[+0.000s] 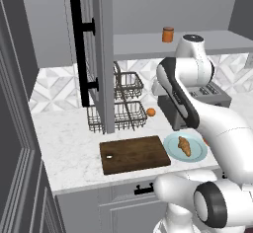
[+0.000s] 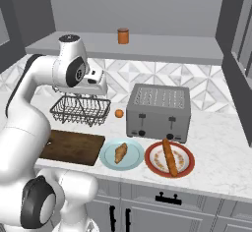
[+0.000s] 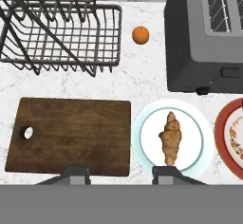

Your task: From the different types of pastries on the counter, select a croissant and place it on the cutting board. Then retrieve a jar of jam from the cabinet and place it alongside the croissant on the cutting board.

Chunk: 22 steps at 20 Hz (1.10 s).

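The croissant lies on a round pale blue plate on the marble counter, right of the dark cutting board. The board is bare, with its hole at its left end. My gripper hangs high above the board's near right corner and the plate, looking straight down. Its fingertips stand apart with nothing between them. The croissant and the board also appear from the right base. The orange-red jar of jam stands on the cabinet shelf. The cabinet door is swung open.
A long brown stick pastry rests on a red-rimmed plate right of the blue one. Behind the plates stand a grey toaster, a small orange fruit and a wire dish rack. The open door juts over the counter's left part.
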### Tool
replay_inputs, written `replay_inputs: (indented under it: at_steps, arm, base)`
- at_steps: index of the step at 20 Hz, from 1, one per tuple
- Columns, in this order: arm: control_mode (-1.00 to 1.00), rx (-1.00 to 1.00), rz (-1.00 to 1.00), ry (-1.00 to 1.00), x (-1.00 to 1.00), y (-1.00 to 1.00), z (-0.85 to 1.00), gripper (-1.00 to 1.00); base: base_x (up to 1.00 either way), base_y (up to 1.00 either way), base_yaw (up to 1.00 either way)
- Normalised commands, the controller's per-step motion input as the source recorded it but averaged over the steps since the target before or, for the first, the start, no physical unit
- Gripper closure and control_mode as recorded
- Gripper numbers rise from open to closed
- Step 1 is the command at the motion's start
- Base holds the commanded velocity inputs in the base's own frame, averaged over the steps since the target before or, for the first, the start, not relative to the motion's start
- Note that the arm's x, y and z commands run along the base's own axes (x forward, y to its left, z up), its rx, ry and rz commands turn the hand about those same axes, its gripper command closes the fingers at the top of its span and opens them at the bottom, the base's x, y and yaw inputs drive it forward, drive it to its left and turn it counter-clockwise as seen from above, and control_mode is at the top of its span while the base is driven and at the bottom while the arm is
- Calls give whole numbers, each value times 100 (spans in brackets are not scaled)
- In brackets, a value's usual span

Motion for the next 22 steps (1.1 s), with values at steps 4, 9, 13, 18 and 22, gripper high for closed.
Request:
replay_inputs:
  at_steps: [4,9,13,18,22]
  arm:
    - [-100,-1,0,-3,-19,-6,-3,-100]
    - [-100,0,-2,-1,-69,-26,-16,-100]
    - [-100,0,-3,-8,-75,-28,-12,-100]
    - [-100,0,-4,-14,-84,-41,-25,-100]
    - [-100,-4,-5,-10,-50,-34,-51,-100]
  base:
    - [0,0,0]
    - [0,0,0]
    - [0,0,0]
    - [0,0,0]
    - [0,0,0]
